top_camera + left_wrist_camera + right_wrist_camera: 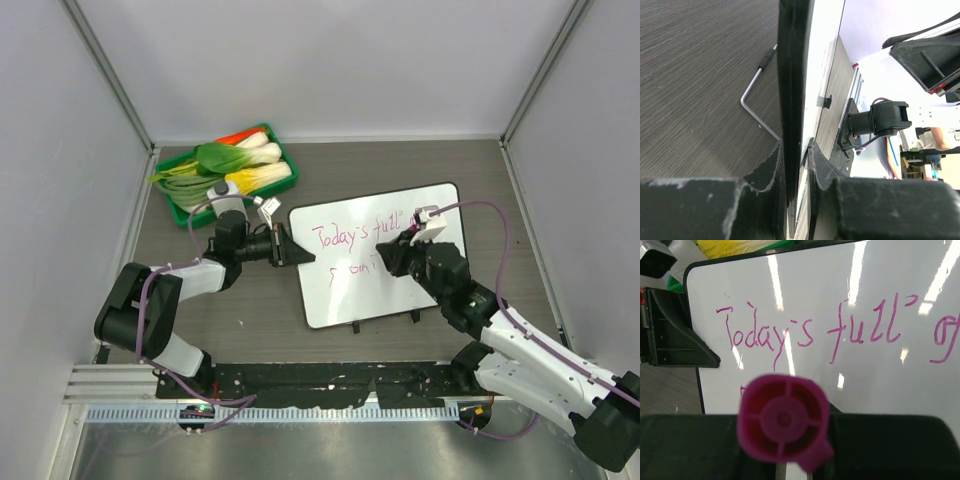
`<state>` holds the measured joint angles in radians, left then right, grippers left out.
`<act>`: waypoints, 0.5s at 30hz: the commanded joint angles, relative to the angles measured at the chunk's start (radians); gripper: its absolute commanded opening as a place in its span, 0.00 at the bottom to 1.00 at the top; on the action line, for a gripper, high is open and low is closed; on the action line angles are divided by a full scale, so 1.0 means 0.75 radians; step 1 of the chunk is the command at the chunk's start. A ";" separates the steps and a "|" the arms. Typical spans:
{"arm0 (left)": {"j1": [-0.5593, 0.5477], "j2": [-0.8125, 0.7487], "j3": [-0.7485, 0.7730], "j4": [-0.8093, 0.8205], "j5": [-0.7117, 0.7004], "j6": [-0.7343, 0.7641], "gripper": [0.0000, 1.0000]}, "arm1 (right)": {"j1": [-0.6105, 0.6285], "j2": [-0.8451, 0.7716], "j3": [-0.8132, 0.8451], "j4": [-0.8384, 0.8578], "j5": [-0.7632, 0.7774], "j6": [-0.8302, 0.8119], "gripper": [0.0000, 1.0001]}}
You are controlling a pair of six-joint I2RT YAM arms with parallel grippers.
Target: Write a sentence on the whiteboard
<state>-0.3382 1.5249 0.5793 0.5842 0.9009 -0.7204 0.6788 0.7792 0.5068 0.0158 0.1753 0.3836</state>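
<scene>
The whiteboard lies at the table's middle, tilted. The sentence is in pink script: "Today's full" on the top line, and the start of a second line beside my right gripper. My left gripper is shut on the board's left edge, and the black rim runs between its jaws. My right gripper is shut on a magenta marker held over the second line. The right wrist view shows "Today's full of". The marker tip is hidden.
A green tray of leafy vegetables stands at the back left, close behind my left gripper. A bent metal rod lies on the dark wood table by the board's edge. The board's two black feet face the near edge. Grey walls enclose the table.
</scene>
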 commanded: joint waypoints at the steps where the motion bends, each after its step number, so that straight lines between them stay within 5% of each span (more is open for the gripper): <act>1: 0.005 0.045 -0.007 -0.149 -0.205 0.196 0.00 | 0.005 0.067 0.081 0.087 0.046 -0.025 0.01; 15: 0.005 0.049 -0.001 -0.157 -0.205 0.200 0.00 | 0.005 0.135 0.028 0.093 0.122 -0.025 0.01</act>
<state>-0.3382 1.5257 0.5800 0.5816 0.9012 -0.7170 0.6788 0.8852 0.5377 0.0452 0.2226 0.3710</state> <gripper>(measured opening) 0.167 0.180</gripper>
